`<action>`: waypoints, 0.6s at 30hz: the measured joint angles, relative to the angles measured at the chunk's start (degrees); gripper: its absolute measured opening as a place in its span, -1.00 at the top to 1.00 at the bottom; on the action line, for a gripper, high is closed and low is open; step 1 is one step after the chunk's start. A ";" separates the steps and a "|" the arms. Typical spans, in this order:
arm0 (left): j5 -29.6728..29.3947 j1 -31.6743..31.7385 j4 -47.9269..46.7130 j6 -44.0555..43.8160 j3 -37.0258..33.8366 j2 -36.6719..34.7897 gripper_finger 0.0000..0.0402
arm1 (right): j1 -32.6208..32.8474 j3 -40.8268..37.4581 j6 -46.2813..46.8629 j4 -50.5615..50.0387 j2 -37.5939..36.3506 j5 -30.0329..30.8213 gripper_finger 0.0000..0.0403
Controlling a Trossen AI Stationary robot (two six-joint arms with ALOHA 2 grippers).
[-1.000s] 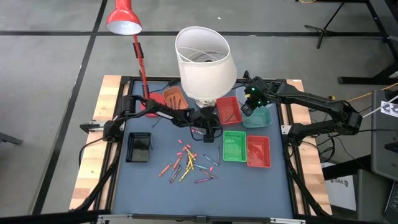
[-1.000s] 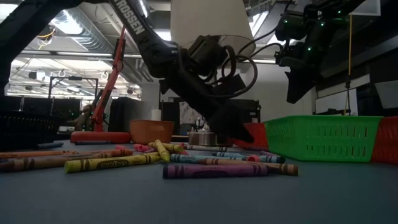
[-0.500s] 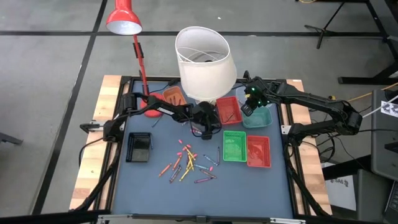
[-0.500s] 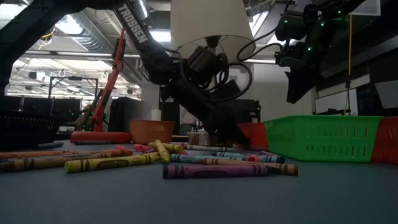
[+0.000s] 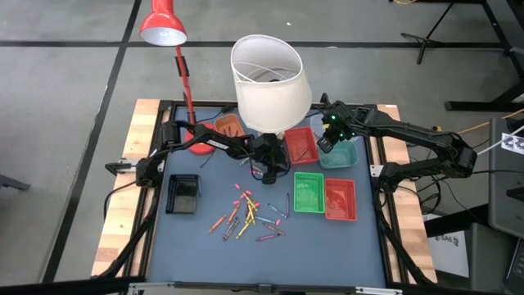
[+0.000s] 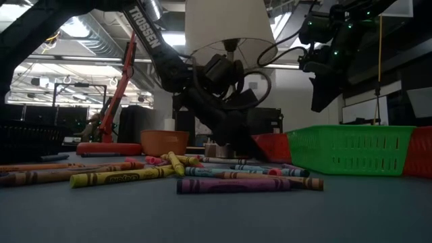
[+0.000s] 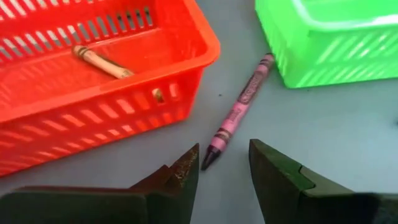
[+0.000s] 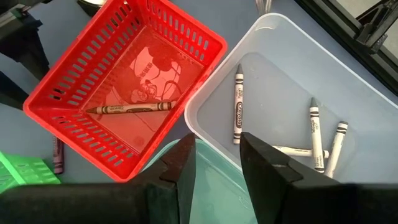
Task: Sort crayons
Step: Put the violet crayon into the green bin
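At bench centre we saw left tool [image 7: 224, 165] low over mat, fingers spread, gripping nothing; pink crayon [image 7: 239, 113] lay just ahead of its tips, between red tray [image 7: 93, 87] and green tray [image 7: 323, 37]. Loose crayons [image 5: 250, 215] were scattered at 6 o'clock from it. Right tool [image 8: 217, 162] hovered at 2 o'clock over clear bin [image 8: 292, 68] holding white crayons [image 8: 238, 106], fingers parted, empty. One brown crayon [image 8: 130, 108] lay in red tray.

Overhead it's evenly bright, white lampshade [image 5: 270, 82] glaring. Down at surface level, arms go to dark silhouettes against bright ceiling lights; near crayons [image 6: 229, 183] sharp, room behind soft. Wrist views vivid, crisp.
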 joint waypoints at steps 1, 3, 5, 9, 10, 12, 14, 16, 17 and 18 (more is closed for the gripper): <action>-0.53 0.00 0.14 0.26 0.00 0.00 0.38 | 0.00 0.00 0.00 0.00 0.00 0.00 0.39; -0.63 0.00 0.75 0.67 0.00 0.00 0.38 | 0.00 0.00 0.00 0.00 0.00 0.00 0.39; -0.45 0.00 0.57 0.67 0.00 0.00 0.38 | 0.00 0.00 0.00 0.00 0.00 0.00 0.39; -0.38 0.00 -2.29 1.06 0.11 -0.05 0.38 | 0.00 0.00 0.00 -0.01 0.00 0.00 0.39; -0.30 0.00 -2.71 1.06 0.11 -0.09 0.38 | 0.00 0.00 0.00 0.00 0.00 0.00 0.39; 0.32 -0.02 -2.82 1.06 0.11 -0.09 0.38 | 0.00 0.00 0.00 0.00 0.00 0.00 0.39; 1.77 0.00 -3.08 1.26 0.11 -0.09 0.38 | 0.00 0.00 0.00 -0.02 0.00 0.00 0.39; 3.45 0.02 -3.24 1.21 0.11 -0.09 0.38 | 0.00 0.00 0.00 0.00 -0.02 0.00 0.39; 4.15 0.02 -3.29 1.23 0.11 -0.09 0.38 | 0.00 0.00 0.00 -0.02 0.00 0.00 0.39; 4.79 0.00 -3.37 1.24 0.11 -0.09 0.38 | 0.00 0.00 0.00 -0.02 -0.02 0.00 0.39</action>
